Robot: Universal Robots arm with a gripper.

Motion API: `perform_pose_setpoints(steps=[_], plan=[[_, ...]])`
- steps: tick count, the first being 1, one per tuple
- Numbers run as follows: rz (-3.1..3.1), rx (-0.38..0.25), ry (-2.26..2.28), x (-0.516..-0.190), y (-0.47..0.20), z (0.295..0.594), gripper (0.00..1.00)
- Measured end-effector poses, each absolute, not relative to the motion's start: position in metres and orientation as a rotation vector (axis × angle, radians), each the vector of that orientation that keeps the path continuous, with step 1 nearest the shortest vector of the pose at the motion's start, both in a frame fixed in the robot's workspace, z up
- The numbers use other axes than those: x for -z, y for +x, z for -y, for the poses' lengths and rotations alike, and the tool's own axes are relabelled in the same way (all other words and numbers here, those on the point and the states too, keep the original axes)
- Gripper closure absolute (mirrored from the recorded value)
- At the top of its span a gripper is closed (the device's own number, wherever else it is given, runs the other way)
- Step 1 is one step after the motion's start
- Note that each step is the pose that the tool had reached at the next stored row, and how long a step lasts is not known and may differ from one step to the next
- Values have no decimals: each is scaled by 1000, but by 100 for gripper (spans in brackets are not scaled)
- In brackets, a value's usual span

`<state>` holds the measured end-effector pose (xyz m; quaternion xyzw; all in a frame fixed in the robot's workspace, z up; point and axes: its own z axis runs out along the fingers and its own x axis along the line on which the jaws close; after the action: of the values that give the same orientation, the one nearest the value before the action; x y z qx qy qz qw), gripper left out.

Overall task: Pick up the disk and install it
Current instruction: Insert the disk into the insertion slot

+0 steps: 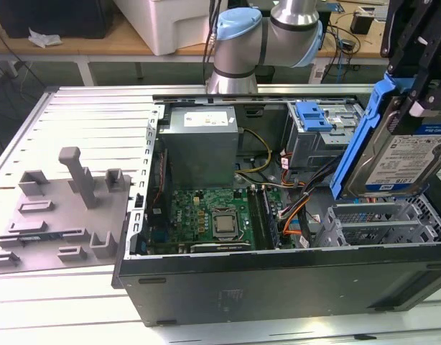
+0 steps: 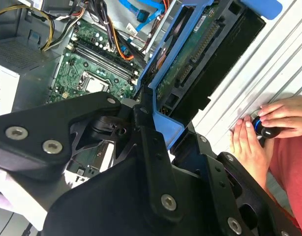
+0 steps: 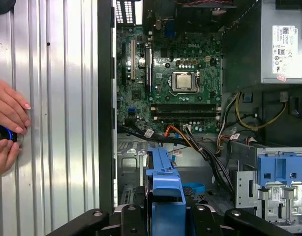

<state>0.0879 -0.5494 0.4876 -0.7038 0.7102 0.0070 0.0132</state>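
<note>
The disk, a silver drive with a white-and-blue label in a blue carrier frame, hangs tilted above the open computer case at the exterior view's right. My gripper comes down from above and is shut on it. In the second wrist view the disk's underside with its green board shows beyond the black fingers, which clamp the blue frame. In the first wrist view the frame's edge stands over the case floor, near the grey drive cage with its blue latch.
Inside the case lie the motherboard, the power supply, loose cables and the drive cage. A grey fixture plate with pegs lies at the exterior view's left. A person's hands rest on the table beside the case.
</note>
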Motion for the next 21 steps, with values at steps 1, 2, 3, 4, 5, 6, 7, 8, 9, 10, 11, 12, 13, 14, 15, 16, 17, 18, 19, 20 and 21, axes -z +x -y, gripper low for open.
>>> perform_pose_setpoints(steps=[1,2,3,4,5,6,7,8,9,10,11,12,13,14,15,16,17,18,19,20,21], plan=[[-2213,-22,-2193,-487,89,549,63],[-2213,-22,-2193,-487,91,549,63],[-2213,-22,-2193,-486,92,549,63],[-2213,-22,-2193,-485,93,549,63],[-2213,-22,-2193,-484,93,549,63],[-2213,-22,-2193,-484,94,549,63],[-2213,-22,-2193,-483,94,549,63],[-2213,-22,-2193,-482,94,549,63],[-2213,-22,-2193,-482,95,549,63],[-2213,-22,-2193,-482,96,549,63],[-2213,-22,-2193,-481,97,549,63],[-2213,-22,-2193,-480,98,549,63],[-2213,-22,-2193,-479,99,549,63],[-2213,-22,-2193,-479,100,549,63],[-2213,-22,-2193,-478,100,549,63],[-2213,-22,-2193,-477,100,549,63],[-2213,-22,-2193,-476,101,549,63],[-2213,-22,-2192,-475,101,549,63],[-2213,-22,-2192,-474,101,549,63],[-2213,-22,-2193,-473,101,549,63],[-2213,-22,-2193,-472,101,549,63]])
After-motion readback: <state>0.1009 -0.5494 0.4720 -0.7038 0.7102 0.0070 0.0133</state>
